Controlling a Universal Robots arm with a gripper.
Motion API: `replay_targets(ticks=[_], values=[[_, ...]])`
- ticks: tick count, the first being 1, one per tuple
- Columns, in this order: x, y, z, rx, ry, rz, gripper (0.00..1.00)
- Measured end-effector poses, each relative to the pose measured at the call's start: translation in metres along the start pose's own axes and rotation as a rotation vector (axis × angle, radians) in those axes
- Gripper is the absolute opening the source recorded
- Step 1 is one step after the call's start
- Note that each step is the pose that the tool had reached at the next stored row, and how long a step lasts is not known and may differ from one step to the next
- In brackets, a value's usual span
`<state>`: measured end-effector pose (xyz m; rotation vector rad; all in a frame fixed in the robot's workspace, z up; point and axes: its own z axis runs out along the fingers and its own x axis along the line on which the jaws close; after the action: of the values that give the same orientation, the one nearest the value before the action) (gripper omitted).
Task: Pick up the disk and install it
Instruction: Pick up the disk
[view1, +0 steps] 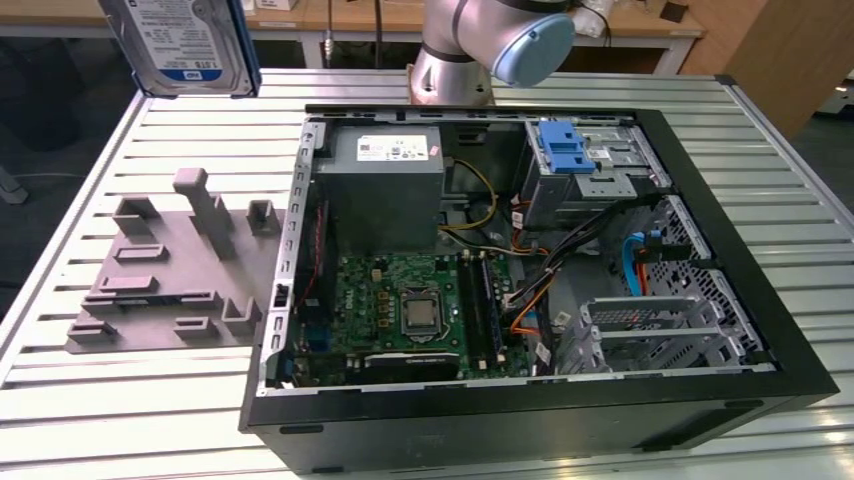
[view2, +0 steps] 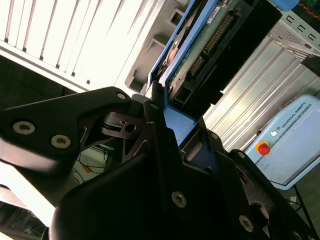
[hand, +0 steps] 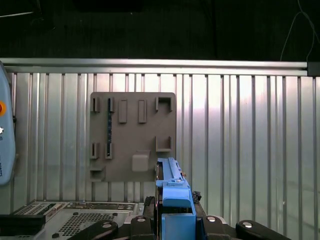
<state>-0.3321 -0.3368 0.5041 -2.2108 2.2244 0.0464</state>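
The gripper (view2: 180, 125) is closed on the disk (view2: 200, 45). In the second wrist view its two black fingers (view2: 156, 107) press the blue rail frame from both sides. The green circuit-board side of the disk and its dark connector edge point away from the claw. In the first wrist view the gripper (hand: 175, 216) holds the disk (hand: 172, 192) edge-on, and the blue frame stands up between the fingers.

In the exterior view the disk (view1: 187, 45) hangs in the air at the upper part of the exterior view's left. Its white-and-blue label faces the camera, and it is well apart from the open computer case (view1: 747, 380). The picture's top edge cuts off its upper part. The robot arm (view1: 494, 45) stands behind the case.

Inside the case there are the grey power supply (view1: 387, 190), the green motherboard (view1: 414, 300), the blue latch (view1: 567, 155) on its silver cage, and a perforated silver drive cage (view1: 661, 325) near the front at the exterior view's right.

A grey fixture plate (view1: 160, 270) with raised blocks lies on the slatted metal table (view1: 134, 420) beside the case. In the first wrist view this plate (hand: 132, 135) lies on the table (hand: 240, 130) beyond the held disk. In the second wrist view a pale control unit (view2: 292, 125) with a red button (view2: 262, 148) shows past the table's edge.
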Motion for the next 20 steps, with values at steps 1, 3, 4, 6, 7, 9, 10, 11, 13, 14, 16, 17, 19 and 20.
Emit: replay_targets(ticks=[1,3,4,6,7,9,10,11,13,14,16,17,19,20], values=[[0.0000,-0.0003,0.0000,0.0001,-0.0001,0.000,0.36],[0.0000,-0.0009,0.0000,0.0000,0.0000,0.000,0.36],[0.0000,-0.0010,0.0000,0.0001,0.0000,0.000,0.36],[0.0000,-0.0017,0.0000,0.0000,0.0000,0.000,0.36],[0.0000,-0.0022,0.0000,0.0001,-0.0001,0.000,0.36],[0.0000,-0.0035,-0.0001,0.0000,0.0000,0.000,0.36],[0.0000,-0.0041,0.0000,0.0001,0.0000,0.000,0.36],[0.0000,-0.0045,-0.0001,0.0000,0.0000,0.000,0.36],[0.0000,-0.0054,-0.0001,0.0000,0.0000,0.000,0.36],[0.0000,-0.0060,-0.0001,0.0000,0.0000,0.000,0.36],[0.0000,-0.0071,-0.0001,0.0000,0.0000,0.000,0.36],[0.0000,-0.0076,-0.0001,0.0000,0.0000,0.000,0.36],[-0.0001,-0.0084,-0.0002,0.0000,0.0000,0.000,0.36],[0.0000,-0.0085,-0.0002,0.0000,0.0000,0.000,0.36]])
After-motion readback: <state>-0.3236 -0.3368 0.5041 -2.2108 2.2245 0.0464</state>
